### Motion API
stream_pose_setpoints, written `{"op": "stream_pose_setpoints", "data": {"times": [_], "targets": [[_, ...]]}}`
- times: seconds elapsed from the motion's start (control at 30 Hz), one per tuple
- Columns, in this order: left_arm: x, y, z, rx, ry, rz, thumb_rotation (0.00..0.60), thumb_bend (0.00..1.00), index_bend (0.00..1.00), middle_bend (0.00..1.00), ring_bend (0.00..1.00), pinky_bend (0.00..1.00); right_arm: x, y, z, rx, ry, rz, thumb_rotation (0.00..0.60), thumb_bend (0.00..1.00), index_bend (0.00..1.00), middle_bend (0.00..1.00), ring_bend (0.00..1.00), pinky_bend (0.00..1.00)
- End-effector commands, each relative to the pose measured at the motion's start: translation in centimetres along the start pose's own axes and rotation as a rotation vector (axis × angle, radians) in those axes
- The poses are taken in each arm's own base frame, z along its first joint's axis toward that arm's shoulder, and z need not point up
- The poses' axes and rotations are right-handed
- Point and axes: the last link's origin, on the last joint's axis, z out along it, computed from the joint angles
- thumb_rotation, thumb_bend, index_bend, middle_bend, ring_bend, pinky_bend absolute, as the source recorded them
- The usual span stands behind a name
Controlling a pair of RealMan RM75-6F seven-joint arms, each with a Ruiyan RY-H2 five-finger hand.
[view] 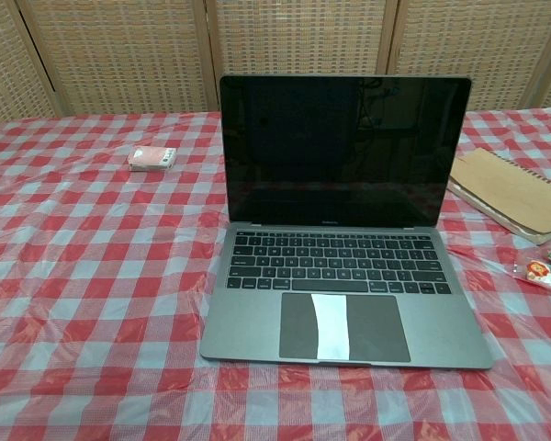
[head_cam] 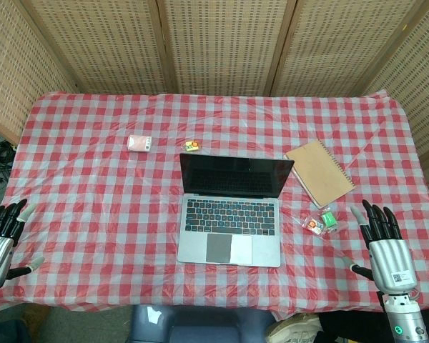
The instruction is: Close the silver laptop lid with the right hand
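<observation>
Head view: silver laptop (head_cam: 230, 214) sits open mid-frame on the checkered table (head_cam: 93, 179). Right hand (head_cam: 383, 246) lower right and left hand (head_cam: 1, 239) lower left, both spread, holding nothing. Chest view: laptop fills center, screen dark; no hands visible.

Both views bright, even overhead light, shadows faint and short. Sheen on the plastic-covered checked cloth (head_cam: 93, 200), esp. toward 6 o'clock in chest view. White glare strip on the trackpad (view: 333, 328); dark laptop screen (view: 344, 152) shows dim reflections at 12–1 o'clock. Focus sharp throughout; head view bows slightly at edges.
</observation>
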Motion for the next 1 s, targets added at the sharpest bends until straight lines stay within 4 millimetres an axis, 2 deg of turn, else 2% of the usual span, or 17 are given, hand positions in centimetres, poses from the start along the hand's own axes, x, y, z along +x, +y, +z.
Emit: {"op": "stream_pose_setpoints", "data": {"times": [0.03, 0.2, 0.23, 0.27, 0.3, 0.33, 0.37, 0.43, 0.5, 0.63, 0.77, 0.9, 1.0], "targets": [[0.0, 0.0, 0.0, 0.000, -0.001, -0.001, 0.600, 0.00, 0.00, 0.00, 0.00, 0.00, 0.0, 0.0, 0.0, 0.000, -0.001, -0.001, 0.600, 0.00, 0.00, 0.00, 0.00, 0.00], [-0.1, 0.1, 0.0, 0.000, 0.003, -0.005, 0.600, 0.00, 0.00, 0.00, 0.00, 0.00, -0.1, 0.1, 0.0, 0.006, -0.009, 0.005, 0.600, 0.00, 0.00, 0.00, 0.00, 0.00], [-0.1, 0.1, 0.0, -0.001, 0.003, -0.006, 0.600, 0.00, 0.00, 0.00, 0.00, 0.00, -0.1, 0.1, 0.1, 0.007, -0.016, 0.007, 0.600, 0.01, 0.00, 0.00, 0.00, 0.00], [-0.1, 0.2, 0.1, -0.001, 0.002, -0.009, 0.600, 0.00, 0.00, 0.00, 0.00, 0.00, -0.2, 0.1, 0.3, 0.009, -0.023, 0.012, 0.600, 0.07, 0.00, 0.00, 0.00, 0.00], [-0.1, 0.2, 0.1, -0.001, 0.003, -0.011, 0.600, 0.00, 0.00, 0.00, 0.00, 0.00, -0.2, 0.1, 0.6, 0.013, -0.024, 0.016, 0.600, 0.15, 0.00, 0.00, 0.00, 0.00], [-0.1, 0.2, 0.2, -0.001, 0.005, -0.013, 0.600, 0.00, 0.00, 0.00, 0.00, 0.00, -0.1, 0.0, 0.9, 0.020, -0.021, 0.022, 0.600, 0.34, 0.00, 0.00, 0.00, 0.00], [-0.1, 0.2, 0.5, -0.002, 0.008, -0.012, 0.600, 0.00, 0.00, 0.00, 0.00, 0.00, 0.1, -0.2, 1.7, 0.036, -0.012, 0.021, 0.600, 0.57, 0.00, 0.00, 0.00, 0.00], [-0.2, 0.2, 0.8, -0.005, 0.005, -0.008, 0.600, 0.00, 0.00, 0.00, 0.00, 0.00, 0.8, -0.6, 3.6, 0.071, 0.014, 0.002, 0.600, 0.89, 0.00, 0.00, 0.00, 0.00], [-0.5, 0.2, 1.0, -0.002, -0.005, -0.007, 0.600, 0.00, 0.00, 0.00, 0.00, 0.00, 1.7, -1.1, 5.7, 0.087, 0.044, -0.017, 0.600, 0.99, 0.00, 0.00, 0.00, 0.00], [-0.8, -0.2, 1.7, 0.021, -0.020, -0.007, 0.600, 0.00, 0.00, 0.00, 0.00, 0.00, 3.7, -3.5, 10.4, 0.116, 0.034, 0.050, 0.600, 1.00, 0.07, 0.04, 0.00, 0.01], [-1.2, -0.4, 2.4, 0.040, -0.040, -0.014, 0.600, 0.00, 0.00, 0.00, 0.00, 0.00, 5.1, -6.1, 15.6, 0.126, -0.033, 0.128, 0.600, 1.00, 0.18, 0.16, 0.05, 0.12], [-1.3, -0.7, 2.9, 0.055, -0.047, -0.011, 0.600, 0.00, 0.00, 0.00, 0.00, 0.00, 5.0, -8.4, 19.3, 0.124, -0.123, 0.190, 0.600, 1.00, 0.23, 0.23, 0.12, 0.20], [-1.4, -1.0, 3.1, 0.071, -0.050, -0.011, 0.600, 0.00, 0.00, 0.00, 0.00, 0.00, 4.6, -10.0, 21.3, 0.119, -0.180, 0.233, 0.600, 1.00, 0.25, 0.26, 0.16, 0.25]]}}
